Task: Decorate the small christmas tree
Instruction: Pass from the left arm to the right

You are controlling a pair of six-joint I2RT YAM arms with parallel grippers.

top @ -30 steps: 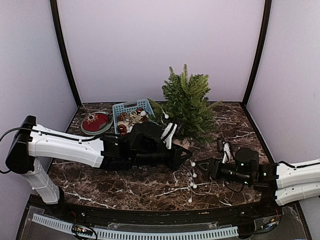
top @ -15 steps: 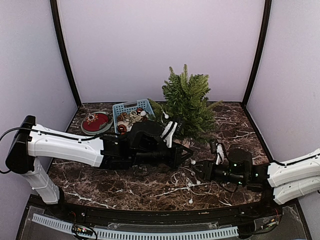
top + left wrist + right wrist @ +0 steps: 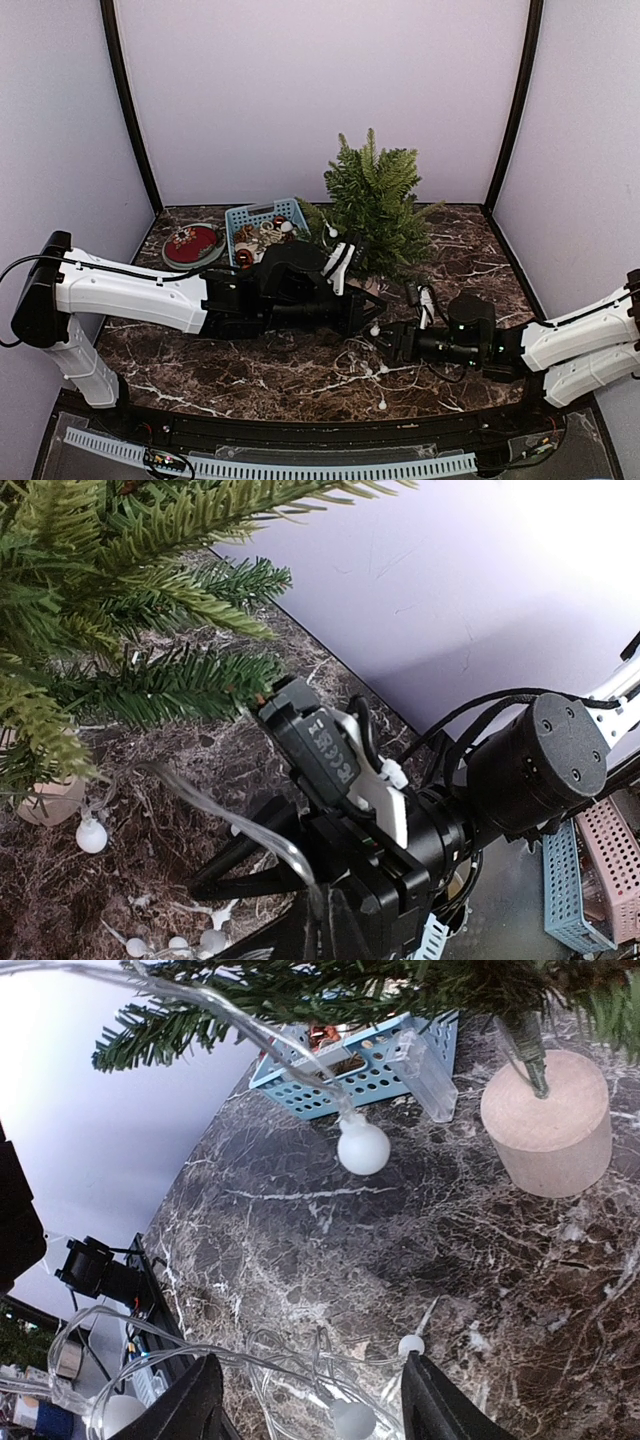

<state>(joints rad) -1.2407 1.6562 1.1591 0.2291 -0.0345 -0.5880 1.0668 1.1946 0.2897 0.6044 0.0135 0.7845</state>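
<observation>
The small christmas tree (image 3: 375,205) stands at the back centre on its pale wooden base (image 3: 548,1125). A string of white bulb lights (image 3: 378,372) lies tangled on the marble in front of it. One strand rises to a bulb (image 3: 362,1147) hanging under the branches. My left gripper (image 3: 374,303) reaches in from the left below the tree, shut on the clear wire (image 3: 245,825) of the light string. My right gripper (image 3: 386,341) lies low just under it, open, its fingers (image 3: 200,1400) straddling the tangled wire and bulbs (image 3: 352,1418) without closing on them.
A blue basket (image 3: 240,217) of ornaments sits left of the tree, with a red round plate (image 3: 193,245) beside it. Walls close the back and sides. Loose bulbs trail toward the front edge (image 3: 381,403).
My right arm has slid left along the table, up to the left gripper and over the light tangle. The left arm has stayed put, still holding the wire.
</observation>
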